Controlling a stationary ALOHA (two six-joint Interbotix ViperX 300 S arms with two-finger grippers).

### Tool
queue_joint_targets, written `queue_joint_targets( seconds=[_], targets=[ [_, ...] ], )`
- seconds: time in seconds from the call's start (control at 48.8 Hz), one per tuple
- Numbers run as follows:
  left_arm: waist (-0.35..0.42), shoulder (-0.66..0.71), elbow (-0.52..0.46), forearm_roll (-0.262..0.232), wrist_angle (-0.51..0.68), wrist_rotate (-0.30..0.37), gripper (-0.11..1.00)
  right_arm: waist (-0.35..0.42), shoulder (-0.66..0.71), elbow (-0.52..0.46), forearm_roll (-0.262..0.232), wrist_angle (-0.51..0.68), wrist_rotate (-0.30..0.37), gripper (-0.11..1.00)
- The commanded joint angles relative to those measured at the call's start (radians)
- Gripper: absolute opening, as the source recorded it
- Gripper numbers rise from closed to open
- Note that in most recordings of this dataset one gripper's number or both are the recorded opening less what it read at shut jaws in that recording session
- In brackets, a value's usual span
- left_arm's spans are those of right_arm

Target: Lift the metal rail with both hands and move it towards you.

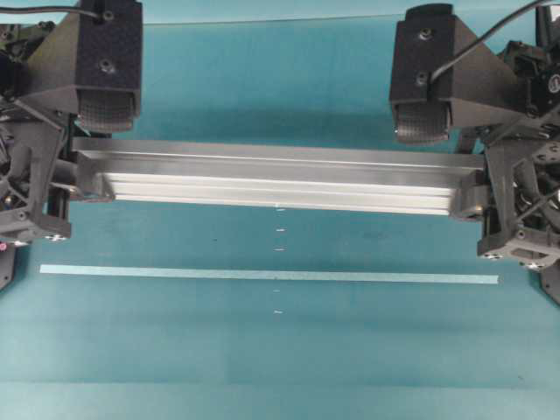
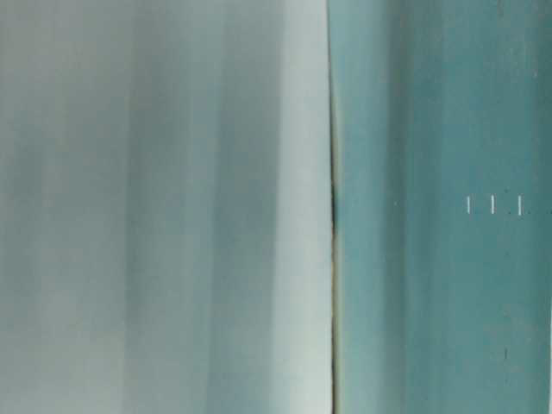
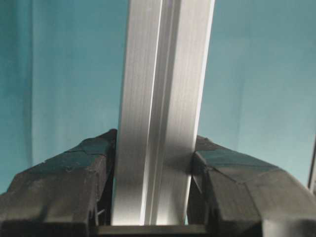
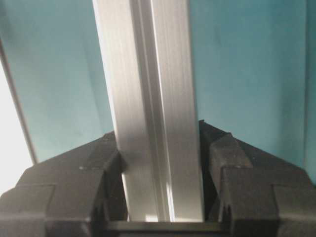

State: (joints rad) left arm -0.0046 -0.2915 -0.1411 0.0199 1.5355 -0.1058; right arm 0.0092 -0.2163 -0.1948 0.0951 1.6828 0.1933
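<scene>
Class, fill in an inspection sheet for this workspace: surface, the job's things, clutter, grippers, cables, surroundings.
Surface: teal table, small white marks down the middle.
Job's things: metal rail lying crosswise, held at both ends.
Clutter: pale tape strip parallel to the rail, nearer the lower edge of the overhead view.
Grippers: left gripper and right gripper each shut on a rail end, fingers against its sides.
Cables: black cable on the right arm.
Surroundings: table-level view blurred; nothing seen.

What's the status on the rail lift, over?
Left pincer and right pincer each clamped on an end of the metal rail. Rail level between them, on the far side of the pale tape strip. Nothing blocking the near side.
</scene>
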Motion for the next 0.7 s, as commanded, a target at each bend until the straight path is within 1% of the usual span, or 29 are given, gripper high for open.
queue_joint_targets(
  seconds=[0.0,0.348,0.43,0.532,0.676],
  targets=[
    [0.012,-0.002,-0.035,0.008,-0.018,-0.018,0.31,-0.006,0.002,-0.034,0.005,-0.017,0.058,0.40],
    [0.014,0.003,-0.035,0.008,-0.018,-0.015,0.31,-0.006,0.003,-0.031,0.005,-0.017,0.058,0.40],
    [0.021,0.008,-0.021,0.008,-0.018,-0.014,0.31,-0.006,0.003,-0.012,0.005,-0.020,0.057,0.40],
    [0.029,0.012,0.025,0.008,-0.028,-0.025,0.31,-0.008,0.005,0.038,0.005,-0.029,0.052,0.40],
    [0.040,0.005,0.123,0.008,-0.098,-0.026,0.31,-0.006,-0.006,0.127,0.005,-0.066,0.044,0.40]
  ],
)
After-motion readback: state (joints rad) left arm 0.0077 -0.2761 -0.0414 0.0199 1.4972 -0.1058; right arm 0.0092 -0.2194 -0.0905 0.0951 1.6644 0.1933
